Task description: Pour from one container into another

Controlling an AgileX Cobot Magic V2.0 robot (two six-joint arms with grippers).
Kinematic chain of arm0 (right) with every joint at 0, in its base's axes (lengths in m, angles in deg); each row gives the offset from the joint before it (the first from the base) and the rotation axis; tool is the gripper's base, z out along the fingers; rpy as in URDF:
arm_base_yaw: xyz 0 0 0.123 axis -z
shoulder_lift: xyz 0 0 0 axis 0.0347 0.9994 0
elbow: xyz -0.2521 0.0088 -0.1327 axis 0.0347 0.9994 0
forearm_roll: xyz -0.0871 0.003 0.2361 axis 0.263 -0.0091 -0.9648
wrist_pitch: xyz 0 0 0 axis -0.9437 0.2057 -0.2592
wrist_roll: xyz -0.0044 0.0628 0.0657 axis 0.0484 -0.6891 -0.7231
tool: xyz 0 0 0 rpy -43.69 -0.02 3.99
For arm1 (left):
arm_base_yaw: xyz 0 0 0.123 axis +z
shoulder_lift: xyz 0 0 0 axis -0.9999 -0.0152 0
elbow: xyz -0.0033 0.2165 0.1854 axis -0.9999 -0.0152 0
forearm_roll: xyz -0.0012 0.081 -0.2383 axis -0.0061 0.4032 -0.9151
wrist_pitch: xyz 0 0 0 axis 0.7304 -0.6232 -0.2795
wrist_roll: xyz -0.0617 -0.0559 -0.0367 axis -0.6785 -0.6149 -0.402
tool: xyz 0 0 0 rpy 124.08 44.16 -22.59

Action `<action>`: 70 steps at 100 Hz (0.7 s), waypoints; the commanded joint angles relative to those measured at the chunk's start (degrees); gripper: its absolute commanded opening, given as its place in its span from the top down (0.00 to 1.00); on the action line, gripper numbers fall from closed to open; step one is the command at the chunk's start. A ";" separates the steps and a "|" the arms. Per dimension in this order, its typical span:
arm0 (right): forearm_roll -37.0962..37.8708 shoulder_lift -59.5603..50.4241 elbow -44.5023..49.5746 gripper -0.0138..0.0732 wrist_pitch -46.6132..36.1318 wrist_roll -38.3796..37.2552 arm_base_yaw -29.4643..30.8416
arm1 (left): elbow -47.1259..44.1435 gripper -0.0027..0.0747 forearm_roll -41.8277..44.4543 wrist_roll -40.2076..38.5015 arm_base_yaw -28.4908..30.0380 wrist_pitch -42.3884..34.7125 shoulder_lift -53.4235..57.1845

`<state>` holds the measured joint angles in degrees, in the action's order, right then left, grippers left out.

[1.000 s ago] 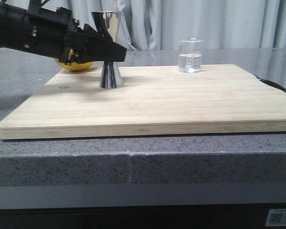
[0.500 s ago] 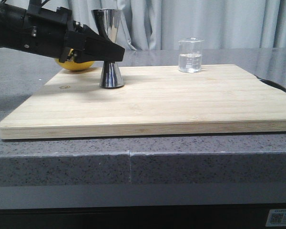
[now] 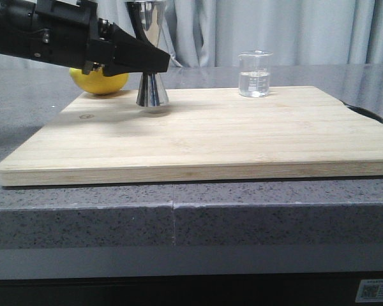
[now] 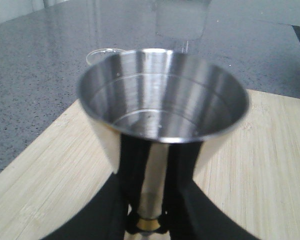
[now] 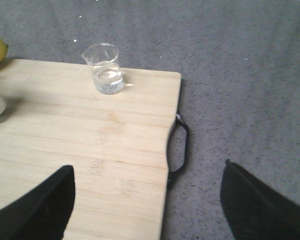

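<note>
Jigger point(image 3: 150, 60): a shiny steel hourglass of 2 cones joined at a narrow gold waist, upright at the far left of the wooden board point(image 3: 210, 137). Its base appears slightly clear of the board surface in the front view, though contact cannot be ruled out. The left claw point(image 3: 154, 62) reaches in from the left and pinches the jigger at the waist; the left wrist view shows 2 black fingers point(image 4: 110, 200) pressed on either side of the gold band, with the open upper cup point(image 4: 162, 95) of the jigger filling the picture. Nothing can be made out inside that cup.

Beaker point(image 3: 254, 74): small clear glass with faint printed marks, standing upright at the far edge of the board, well to the right of the jigger and apart from it. It holds clear liquid to about half its height. The right wrist view shows the beaker point(image 5: 104, 68) near a far corner of the board, with a pouring lip on its rim.

Right claw point(image 5: 147, 200): spread wide, its 2 dark fingers point(image 5: 35, 210) hanging over the near right part of the board and the grey worktop point(image 5: 240, 75), holding nothing.

Yellow round fruit point(image 3: 99, 80): on the board's far left corner, behind the left arm.
</note>
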<state>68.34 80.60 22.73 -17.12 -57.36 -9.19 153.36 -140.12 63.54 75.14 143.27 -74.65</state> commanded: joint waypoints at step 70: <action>-2.58 28.39 -5.89 0.22 -31.56 0.78 -11.88 | 1.80 0.96 -4.38 0.25 0.18 3.90 2.60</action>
<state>66.01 107.93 20.61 -44.22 -57.14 -20.98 153.49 -140.25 63.64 75.14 143.36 -74.65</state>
